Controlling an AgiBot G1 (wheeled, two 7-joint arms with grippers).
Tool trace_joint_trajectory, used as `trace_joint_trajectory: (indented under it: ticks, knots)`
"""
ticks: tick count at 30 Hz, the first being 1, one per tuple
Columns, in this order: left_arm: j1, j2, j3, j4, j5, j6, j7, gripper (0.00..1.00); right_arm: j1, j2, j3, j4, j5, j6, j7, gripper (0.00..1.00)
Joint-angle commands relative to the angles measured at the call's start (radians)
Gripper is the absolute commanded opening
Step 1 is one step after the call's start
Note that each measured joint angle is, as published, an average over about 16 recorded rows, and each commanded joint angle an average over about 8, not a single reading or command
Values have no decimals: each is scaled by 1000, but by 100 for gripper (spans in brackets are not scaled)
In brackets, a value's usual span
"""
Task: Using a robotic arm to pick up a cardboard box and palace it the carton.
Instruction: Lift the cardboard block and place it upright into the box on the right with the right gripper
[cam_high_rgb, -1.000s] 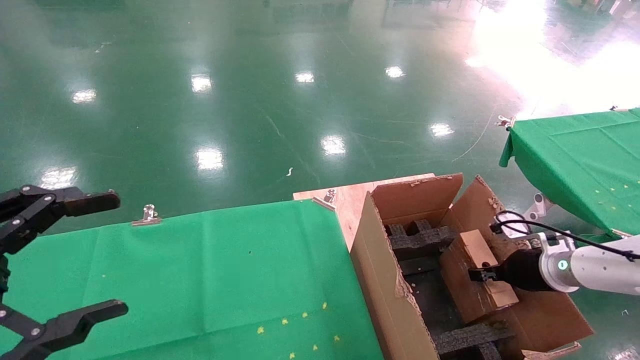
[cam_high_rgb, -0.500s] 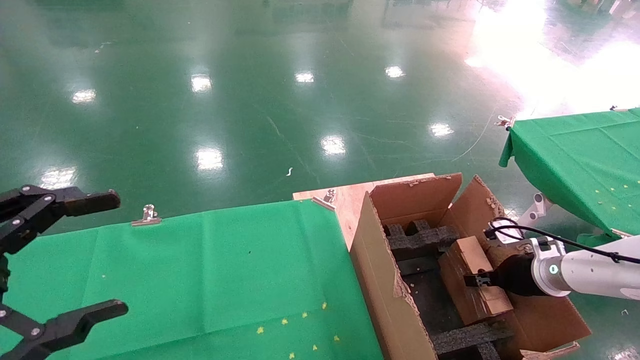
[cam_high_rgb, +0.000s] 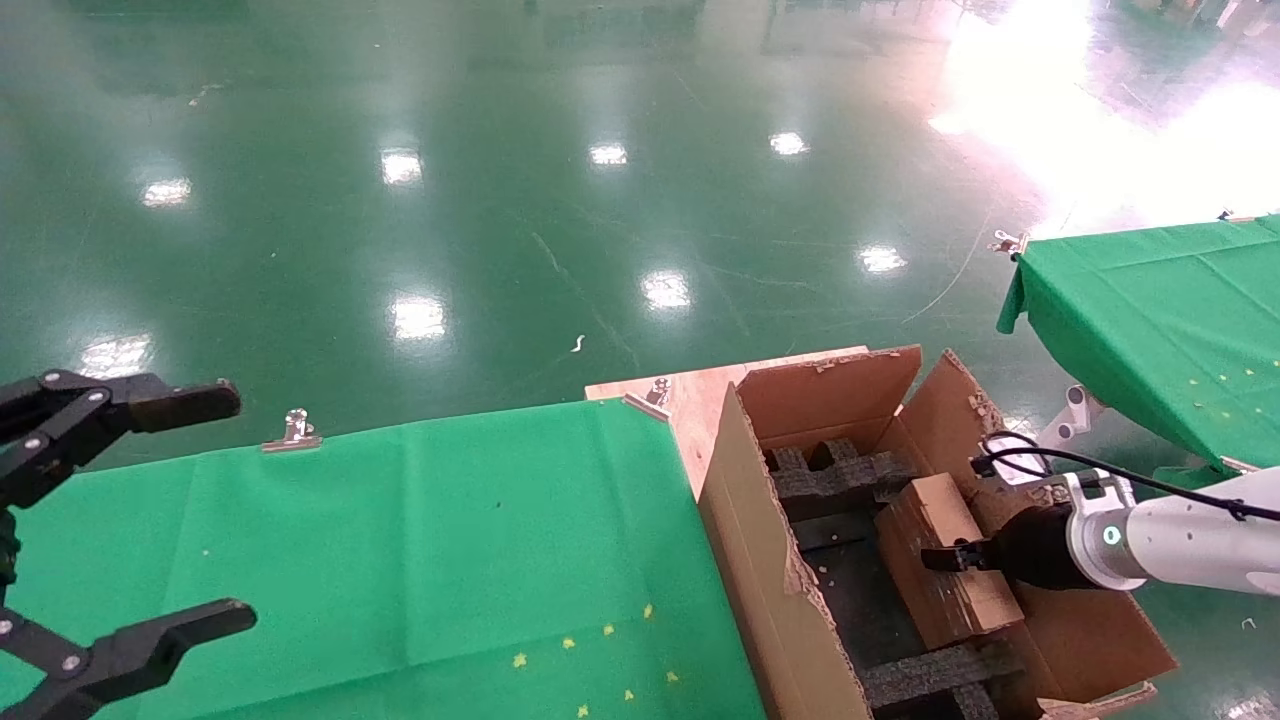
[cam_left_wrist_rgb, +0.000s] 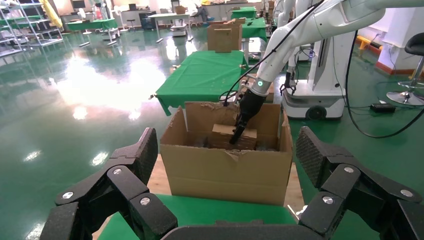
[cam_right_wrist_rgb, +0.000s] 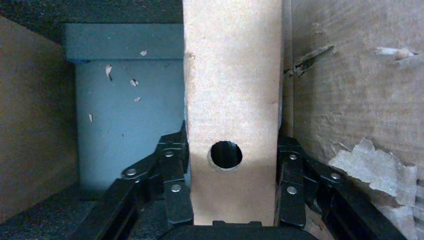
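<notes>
- Right tool (cam_high_rgb: 948, 558) of the robotic arm (cam_high_rgb: 1180, 540) reaches into the carton from the right, its black fingers (cam_right_wrist_rgb: 172, 172) opening to let go of the cardboard box (cam_high_rgb: 945, 560).
- One cardboard box is in view: it sits tilted inside the carton, towards its right wall, with a round hole (cam_right_wrist_rgb: 225, 154) in the face between the fingers.
- One carton (cam_high_rgb: 770, 560) stands open at the right end of the table (cam_high_rgb: 420, 540), flaps up and edges torn.
- Inside it, black foam inserts show at the far end (cam_high_rgb: 840, 470) and at the near end (cam_high_rgb: 935, 675), with the box between them.
- Left tool (cam_high_rgb: 60, 540) hangs spread wide over the left end of the table, well apart from the carton and holding nothing.
- Two metal clips (cam_high_rgb: 292, 432) pin the green cloth along the far edge of the table.
- A second green-covered table (cam_high_rgb: 1160, 320) stands far right.
</notes>
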Motion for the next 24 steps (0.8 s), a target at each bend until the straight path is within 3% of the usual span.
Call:
trace_joint_trajectory:
  ticks: [1,14,24]
  knots:
    - [0,0,0,0,0,0,0,100,1,1,0,1,-1,0,-3,100]
    - [0,0,0,0,0,0,0,100,66,9,3,20,-41,-11,1,100]
    - [0,0,0,0,0,0,0,100,183,28,31,101,-79,-15,3,100]
